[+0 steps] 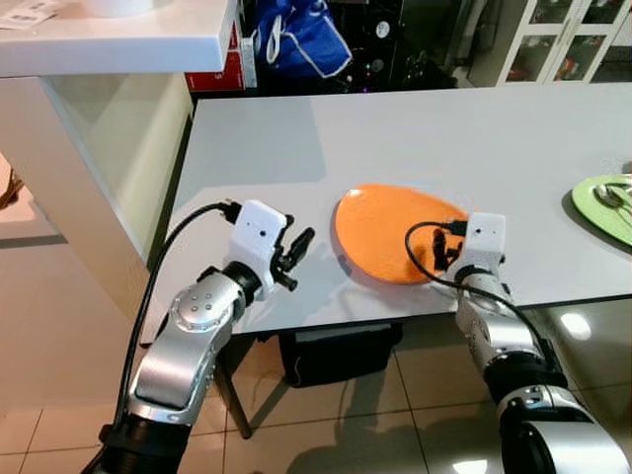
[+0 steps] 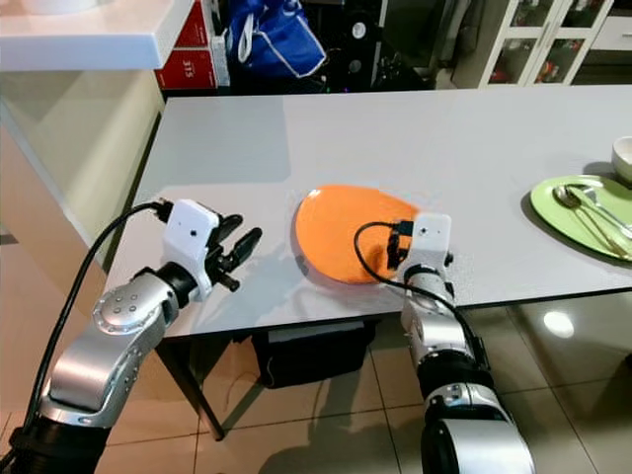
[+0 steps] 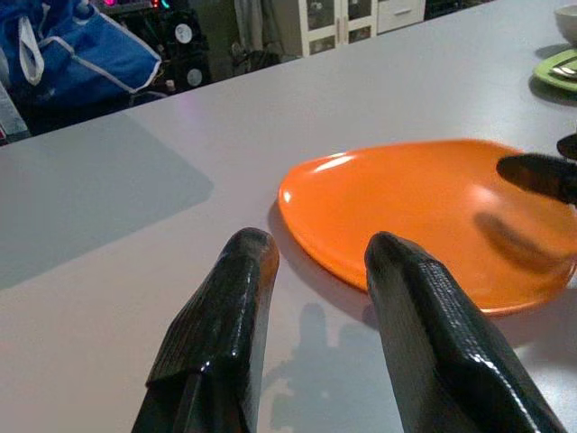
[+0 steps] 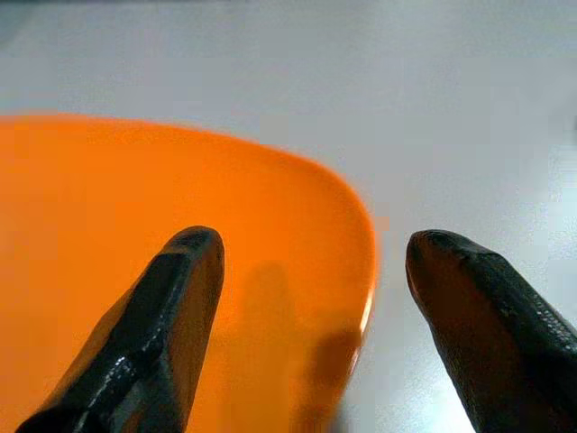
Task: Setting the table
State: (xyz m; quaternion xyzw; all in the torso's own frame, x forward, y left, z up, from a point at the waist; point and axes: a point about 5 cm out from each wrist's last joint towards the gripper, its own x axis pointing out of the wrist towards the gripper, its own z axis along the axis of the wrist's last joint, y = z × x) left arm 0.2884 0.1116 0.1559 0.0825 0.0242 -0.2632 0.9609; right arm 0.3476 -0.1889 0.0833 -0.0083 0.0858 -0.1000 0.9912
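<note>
An orange plate point(image 1: 395, 233) lies at centre frame near the grey table's point(image 1: 415, 138) front edge. The right gripper point(image 4: 311, 271), fingers spread, straddles the plate's rim; the left gripper point(image 3: 315, 298), parted and holding nothing, hovers beside it. At far right sits a green plate point(image 2: 583, 212) bearing cutlery point(image 2: 583, 207) (a red box point(image 2: 188, 69), upper left, reads "315").

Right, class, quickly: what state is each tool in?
Left tool: open, empty, beside the orange plate.
Right tool: open, straddling the plate's rim.
</note>
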